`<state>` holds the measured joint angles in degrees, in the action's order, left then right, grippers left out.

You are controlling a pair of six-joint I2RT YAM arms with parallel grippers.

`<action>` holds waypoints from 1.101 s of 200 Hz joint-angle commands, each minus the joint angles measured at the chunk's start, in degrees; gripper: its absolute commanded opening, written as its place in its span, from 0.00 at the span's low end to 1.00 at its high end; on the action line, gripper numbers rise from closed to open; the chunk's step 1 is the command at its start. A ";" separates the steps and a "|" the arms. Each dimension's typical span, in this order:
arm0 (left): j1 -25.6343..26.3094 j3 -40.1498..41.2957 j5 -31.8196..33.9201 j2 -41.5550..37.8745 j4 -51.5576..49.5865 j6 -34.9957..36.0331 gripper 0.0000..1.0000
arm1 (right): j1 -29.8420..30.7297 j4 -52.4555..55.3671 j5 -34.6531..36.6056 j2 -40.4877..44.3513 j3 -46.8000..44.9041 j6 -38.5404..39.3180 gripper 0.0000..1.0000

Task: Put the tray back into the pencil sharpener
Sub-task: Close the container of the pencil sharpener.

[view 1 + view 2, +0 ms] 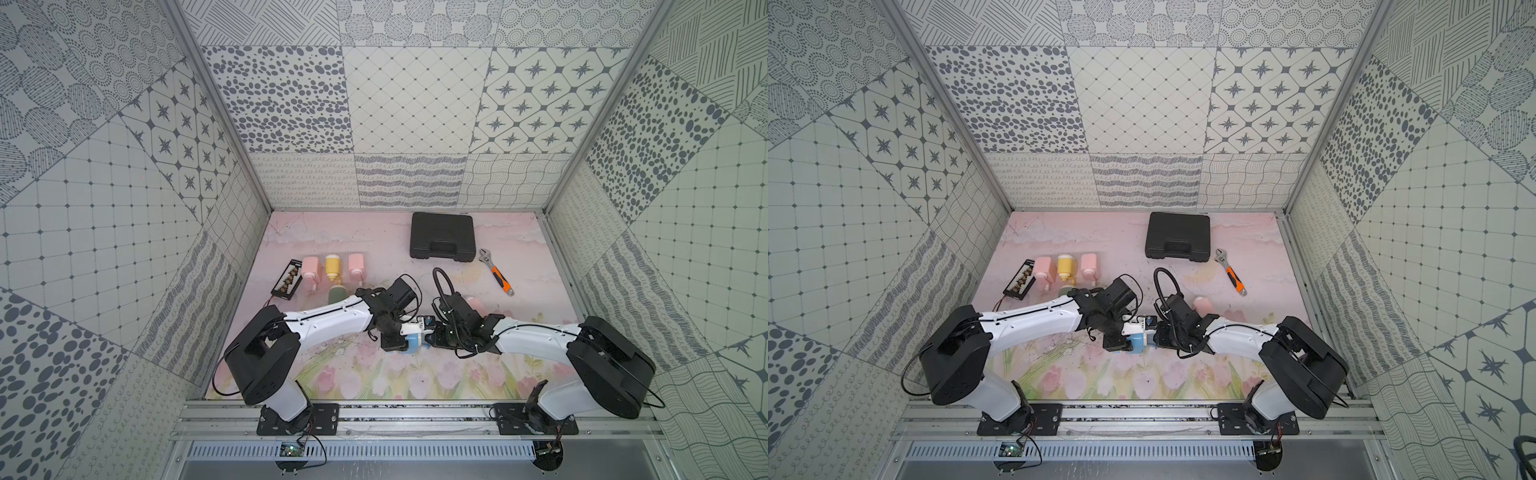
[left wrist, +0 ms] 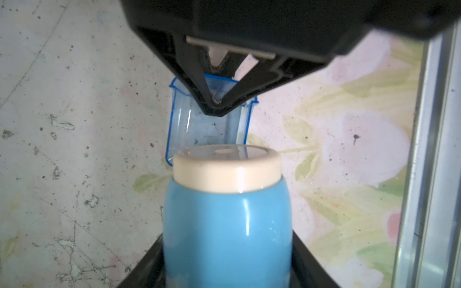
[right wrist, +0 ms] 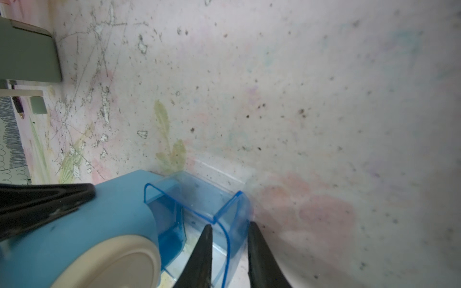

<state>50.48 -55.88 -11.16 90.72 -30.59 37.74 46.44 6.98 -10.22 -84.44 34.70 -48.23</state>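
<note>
Mid-insertion, not finished. Holding pencil sharpener (image 2: 227,224) in left jaws, set about half open and clamped on both flanks of blue body, cream end cap (image 2: 227,169) facing away from left jaws, toward right jaws. Holding tray (image 3: 199,199) in right jaws, narrow, astride clear blue outer end wall: one tip inside tray, one tip outside. Looks like a pinch on that wall in left wrist view; contact of outer tip hard to confirm in right wrist view. Both parts sitting directly between the two pairs of jaws, low over desk (image 3: 299,99); cannot tell whether resting on it or lifted slightly.

Done, judging from layout: pencil sharpener secured, tray secured, tray brought up to open side of blue body next to cream end cap, inner end of tray tucked just inside opening, roughly square to it. Seen as small blue patch between arms in both top views, too small there to judge depth.

Left to do: bulk of tray length outside body, sticking out toward right jaws. Needs pushing further toward left jaws until outer end wall flush with body, then release of both. Call it about halfway, alignment over, seating not yet.

Well apart from both jaws, beyond them, untouched: black tool case (image 1: 442,237), adjustable wrench (image 1: 496,272)
</note>
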 commanded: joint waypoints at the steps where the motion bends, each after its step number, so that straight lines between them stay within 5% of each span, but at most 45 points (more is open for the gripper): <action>1: 0.28 1.36 6.02 1.09 8.16 0.89 0.52 | 0.24 1.56 0.98 1.12 0.55 1.69 0.26; 120: -1.31 4.63 3.61 -2.25 9.54 1.93 0.59 | -2.47 -1.92 0.20 5.08 -3.23 0.42 0.32; 220: -2.01 4.00 0.99 -0.63 8.99 1.90 0.58 | -1.39 -11.95 -4.21 0.50 -3.48 -3.18 0.28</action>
<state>48.93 -52.07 -13.63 88.66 -24.25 38.13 44.42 1.56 -12.40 -82.26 31.97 -49.32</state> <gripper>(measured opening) 0.600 0.279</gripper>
